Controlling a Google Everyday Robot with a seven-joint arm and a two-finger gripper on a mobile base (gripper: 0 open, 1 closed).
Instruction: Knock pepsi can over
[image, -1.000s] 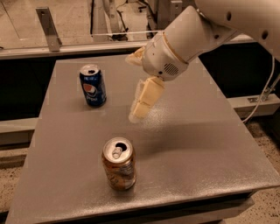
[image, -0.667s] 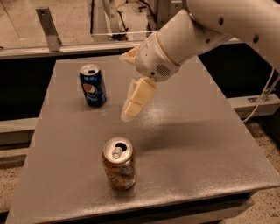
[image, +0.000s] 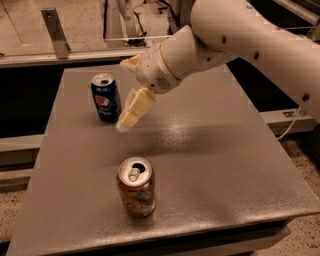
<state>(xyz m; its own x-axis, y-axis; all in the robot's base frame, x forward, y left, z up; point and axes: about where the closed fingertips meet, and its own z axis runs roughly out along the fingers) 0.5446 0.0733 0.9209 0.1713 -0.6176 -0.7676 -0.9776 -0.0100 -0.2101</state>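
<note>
The pepsi can (image: 105, 97), dark blue with a round red-white-blue logo and a silver top, stands upright at the back left of the grey table (image: 210, 150). My gripper (image: 123, 95) is just to the right of the can and very close to it, reaching in from the upper right on a white arm (image: 240, 35). Its cream fingers are spread open: one fingertip (image: 131, 114) hangs beside the can's lower right, the other (image: 129, 62) sits behind and above it. The gripper holds nothing.
An orange-gold can (image: 136, 186) with an open top stands upright near the table's front edge. A metal rail (image: 55, 32) runs behind the table. The table's right edge drops to the floor, where a cable (image: 292, 122) lies.
My gripper has moved left across the table towards the pepsi can and now sits right beside it. Both cans stand where they were.
</note>
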